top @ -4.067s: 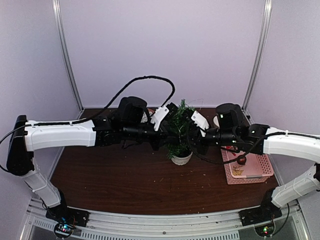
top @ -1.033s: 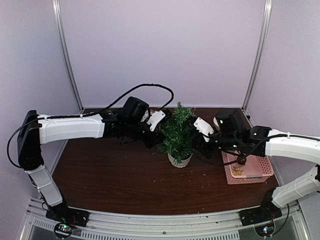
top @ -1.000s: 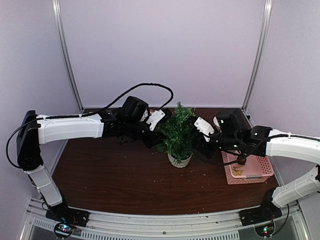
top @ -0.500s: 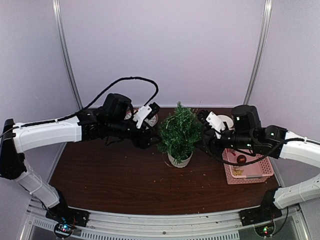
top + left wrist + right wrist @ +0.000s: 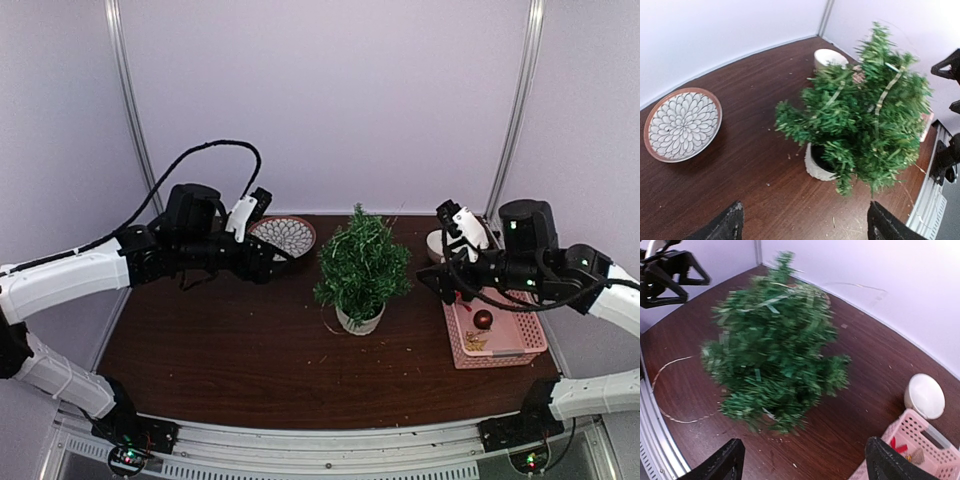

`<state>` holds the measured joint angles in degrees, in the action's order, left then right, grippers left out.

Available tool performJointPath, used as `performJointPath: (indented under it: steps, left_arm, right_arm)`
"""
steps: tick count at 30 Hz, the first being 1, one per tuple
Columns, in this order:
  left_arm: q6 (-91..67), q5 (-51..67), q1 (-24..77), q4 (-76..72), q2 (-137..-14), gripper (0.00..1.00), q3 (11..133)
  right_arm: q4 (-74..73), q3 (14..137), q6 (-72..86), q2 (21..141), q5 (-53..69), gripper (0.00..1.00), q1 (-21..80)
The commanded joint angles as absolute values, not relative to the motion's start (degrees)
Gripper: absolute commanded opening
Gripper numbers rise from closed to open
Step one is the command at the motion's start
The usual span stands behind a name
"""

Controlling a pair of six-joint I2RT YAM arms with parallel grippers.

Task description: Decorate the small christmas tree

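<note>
Pale lilac walls (image 5: 330, 100), two metal corner posts (image 5: 134, 100) — dark wooden table (image 5: 220, 350), aluminium rail (image 5: 330, 440) along near edge.

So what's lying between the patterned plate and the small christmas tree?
Only bare table with a few loose specks, from the patterned plate to the small christmas tree; the left wrist view shows it.

From high behind the near edge we look down and forward over the whole table (image 5: 220, 350), from well back. Our left wrist view looks down on the small christmas tree (image 5: 860, 115) from its left, far closer. Our right wrist view faces it from the opposite side (somewhat blurred). All three views share the tree and the white bowl (image 5: 830, 57) toward the back.
</note>
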<state>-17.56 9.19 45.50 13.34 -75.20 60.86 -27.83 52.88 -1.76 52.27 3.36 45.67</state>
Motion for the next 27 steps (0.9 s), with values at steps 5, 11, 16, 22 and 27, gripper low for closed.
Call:
performJointPath:
  steps: [5,11,16,22,27]
  left_arm:
    - [-23.4,6.3,40.9,14.9,-78.0,0.84,64.9]
    - [-22.2,4.6,40.4,18.0,-80.2,0.83,67.3]
    - [-21.9,3.7,40.3,19.4,-80.9,0.83,68.3]
    - [-21.0,2.9,40.3,19.9,-81.0,0.83,68.6]
    - [-20.4,3.1,40.3,19.9,-81.3,0.83,68.6]
  right_arm:
    - [-47.9,58.8,7.1,57.4,7.1,0.82,23.3]
    - [-54.6,60.8,6.8,66.7,7.2,0.78,13.2]
    - [-59.7,63.7,8.2,77.8,4.9,0.79,9.5]
    - [-61.9,64.8,8.5,85.7,3.8,0.80,6.5]
    - [-62.1,65.0,8.4,90.8,3.5,0.80,5.6]
